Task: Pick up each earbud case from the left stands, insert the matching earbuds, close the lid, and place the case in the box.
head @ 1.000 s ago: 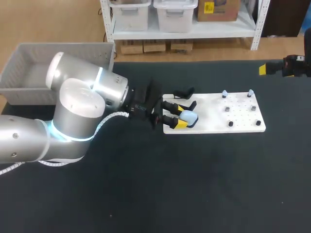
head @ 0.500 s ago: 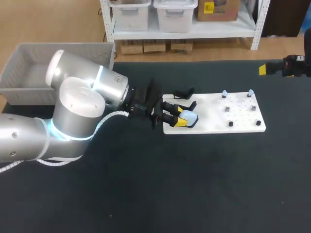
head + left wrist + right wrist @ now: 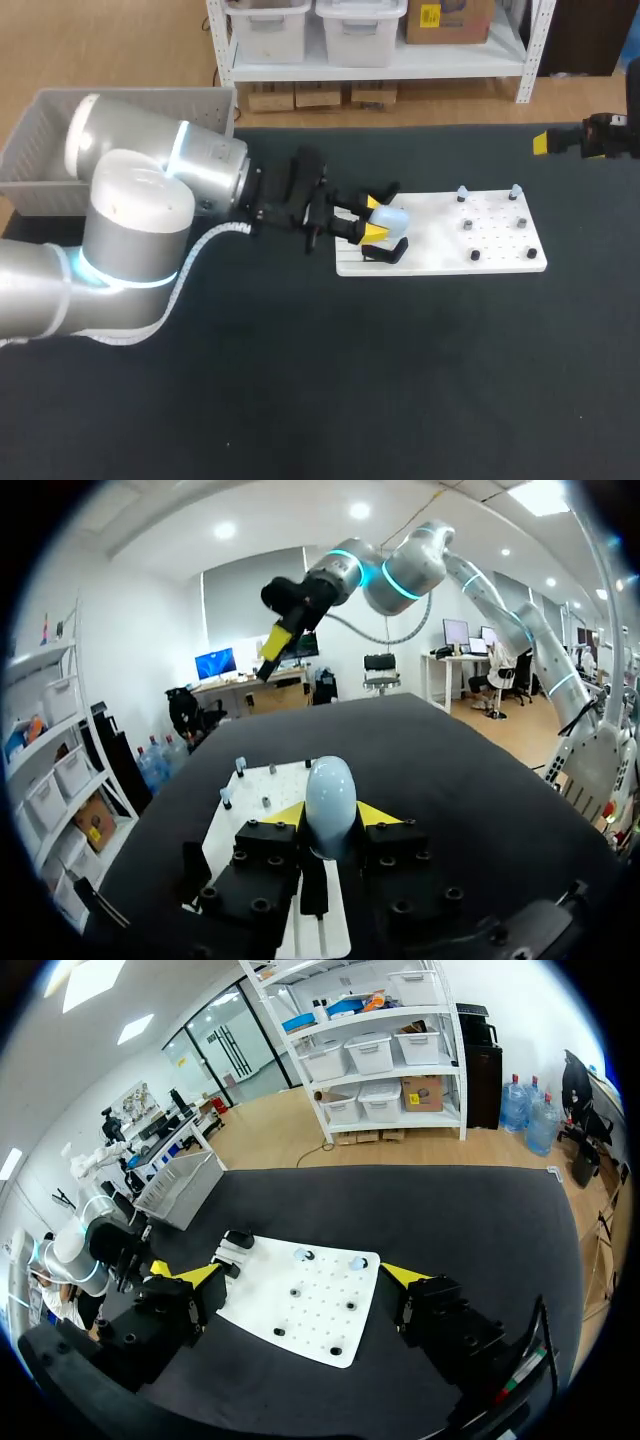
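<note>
Earbud case: the pale blue, egg-shaped plastic earbud case (image 3: 392,220) (image 3: 330,802) sits upright between my left claw's two yellow tips, lid shut.
Left claw: my left gripper (image 3: 374,219) (image 3: 332,820) is closed partway, only as far as the case's width, one tip pressing each side; it has hold of nothing else.
Where it is: the case is over the left end of the flat white perforated board (image 3: 445,243) (image 3: 283,780) (image 3: 312,1305), between the two black case stands (image 3: 384,253) from overhead.
Earbuds: small pale earbuds on pegs (image 3: 461,192) (image 3: 302,1255) stand at the board's far right end, with darker ones nearer, well apart from the case.
Right claw: my right gripper (image 3: 300,1275) is spread wide and holds nothing; it hangs above the table's far right side.
Box: the grey slatted plastic box (image 3: 50,140) (image 3: 185,1185) is at the far left corner, beyond my left arm.
Table: a black cloth-covered tabletop (image 3: 400,380) lies under the board.
</note>
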Robot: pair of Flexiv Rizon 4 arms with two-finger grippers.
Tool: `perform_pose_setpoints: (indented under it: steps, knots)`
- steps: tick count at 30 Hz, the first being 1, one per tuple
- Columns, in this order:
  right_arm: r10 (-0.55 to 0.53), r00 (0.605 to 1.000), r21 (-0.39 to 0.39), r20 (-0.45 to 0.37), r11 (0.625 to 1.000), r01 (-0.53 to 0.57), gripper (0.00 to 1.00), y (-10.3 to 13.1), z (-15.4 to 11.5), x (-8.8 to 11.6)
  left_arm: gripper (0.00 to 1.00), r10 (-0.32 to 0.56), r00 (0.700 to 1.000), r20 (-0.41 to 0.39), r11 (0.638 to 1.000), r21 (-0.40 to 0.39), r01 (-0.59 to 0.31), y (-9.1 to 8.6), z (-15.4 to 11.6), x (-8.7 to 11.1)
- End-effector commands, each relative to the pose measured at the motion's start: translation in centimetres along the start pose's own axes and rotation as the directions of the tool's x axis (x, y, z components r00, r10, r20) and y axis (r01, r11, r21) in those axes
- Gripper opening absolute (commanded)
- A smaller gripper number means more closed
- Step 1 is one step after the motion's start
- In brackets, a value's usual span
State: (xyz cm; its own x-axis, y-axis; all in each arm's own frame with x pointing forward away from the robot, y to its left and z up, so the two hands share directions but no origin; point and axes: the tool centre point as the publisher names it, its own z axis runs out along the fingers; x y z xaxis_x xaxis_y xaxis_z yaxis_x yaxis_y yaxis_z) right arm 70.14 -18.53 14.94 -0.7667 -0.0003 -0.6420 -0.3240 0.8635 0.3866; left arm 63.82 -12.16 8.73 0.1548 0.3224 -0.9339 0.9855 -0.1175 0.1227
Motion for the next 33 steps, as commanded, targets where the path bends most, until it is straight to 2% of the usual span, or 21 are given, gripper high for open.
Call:
perform_pose_setpoints:
  steps: [1,11,18,23,33]
  knots:
    - [0.0,1.0,0.0,0.0,1.0,0.0,1.0,0.0,0.0,0.0,0.0,0.02,0.993,0.116,0.998,-0.064,-0.012,-0.6,0.1,0.0]
    - [0.0,1.0,0.0,0.0,1.0,0.0,1.0,0.0,0.0,0.0,0.0,0.013,0.97,0.244,0.996,-0.091,0.01,-0.4,2.0,-0.9]
    - [0.0,1.0,0.0,0.0,1.0,0.0,1.0,0.0,0.0,0.0,0.0,0.003,0.965,0.261,0.995,-0.098,0.023,-0.8,2.4,-1.6]
    - [0.0,1.0,0.0,0.0,1.0,0.0,1.0,0.0,0.0,0.0,0.0,-0.069,0.965,0.255,0.993,-0.073,0.09,-1.3,2.7,-0.8]
    - [0.0,1.0,0.0,0.0,1.0,0.0,1.0,0.0,0.0,0.0,0.0,-0.091,0.956,0.279,0.993,-0.041,0.106,-1.9,2.9,-0.6]
